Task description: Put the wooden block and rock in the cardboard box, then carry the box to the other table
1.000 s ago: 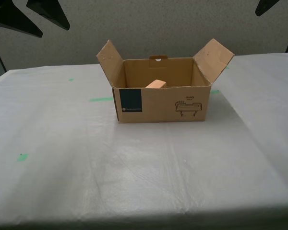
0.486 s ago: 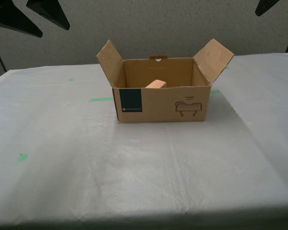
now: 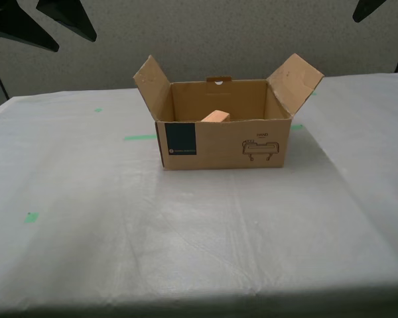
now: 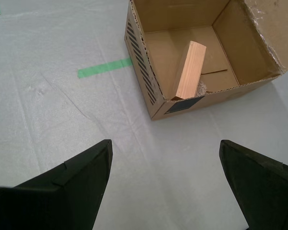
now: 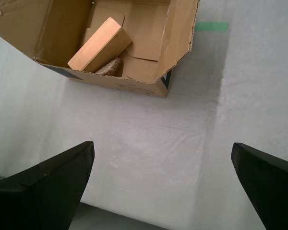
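Note:
The cardboard box (image 3: 222, 142) stands open on the other table (image 3: 186, 225), its side flaps spread and its blue label facing the exterior view. Inside, the wooden block (image 5: 100, 44) leans tilted with one end resting on the rock (image 5: 110, 66). In the exterior view only the block's top (image 3: 216, 116) shows above the box wall, and the rock is hidden there. My first gripper (image 5: 162, 143) hangs open above the sheet, clear of the box (image 5: 134, 86). My second gripper (image 4: 165, 143) is also open and empty, short of the box (image 4: 139, 52) and the block (image 4: 191, 69).
Green tape marks (image 3: 140, 137) lie on the wrinkled sheet beside the box and further out (image 3: 30, 216). A grey wall stands behind the table. Dark fingertips (image 3: 60, 16) show at the top corners of the exterior view.

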Controlling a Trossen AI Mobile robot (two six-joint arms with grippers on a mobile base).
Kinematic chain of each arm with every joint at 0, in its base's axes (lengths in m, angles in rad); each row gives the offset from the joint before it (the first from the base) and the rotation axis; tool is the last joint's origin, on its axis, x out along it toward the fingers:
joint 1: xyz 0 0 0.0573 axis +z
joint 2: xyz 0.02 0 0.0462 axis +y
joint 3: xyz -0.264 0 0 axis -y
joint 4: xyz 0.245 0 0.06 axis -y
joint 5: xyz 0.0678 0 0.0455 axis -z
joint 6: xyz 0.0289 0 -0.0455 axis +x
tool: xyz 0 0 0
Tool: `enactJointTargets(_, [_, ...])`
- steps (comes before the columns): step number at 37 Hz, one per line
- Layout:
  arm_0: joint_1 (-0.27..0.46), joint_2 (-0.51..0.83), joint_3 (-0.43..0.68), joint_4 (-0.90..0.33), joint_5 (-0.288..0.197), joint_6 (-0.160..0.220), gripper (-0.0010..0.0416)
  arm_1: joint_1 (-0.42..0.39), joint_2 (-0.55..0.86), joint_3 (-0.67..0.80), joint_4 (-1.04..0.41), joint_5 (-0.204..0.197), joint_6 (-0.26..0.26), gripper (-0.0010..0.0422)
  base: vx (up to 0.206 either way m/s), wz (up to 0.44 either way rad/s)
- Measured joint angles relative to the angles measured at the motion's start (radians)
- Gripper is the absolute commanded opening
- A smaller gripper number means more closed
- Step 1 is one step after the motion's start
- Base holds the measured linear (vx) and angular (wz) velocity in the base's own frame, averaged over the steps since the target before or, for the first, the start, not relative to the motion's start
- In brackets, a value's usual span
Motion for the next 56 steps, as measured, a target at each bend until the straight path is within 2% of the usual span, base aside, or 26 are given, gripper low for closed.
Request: enactJointTargets(56, [0.0, 0.0, 0.0, 0.0, 0.0, 0.0, 0.0399, 0.0, 0.0, 0.0, 0.0, 0.0, 0.0, 0.0302, 0.0, 0.0])
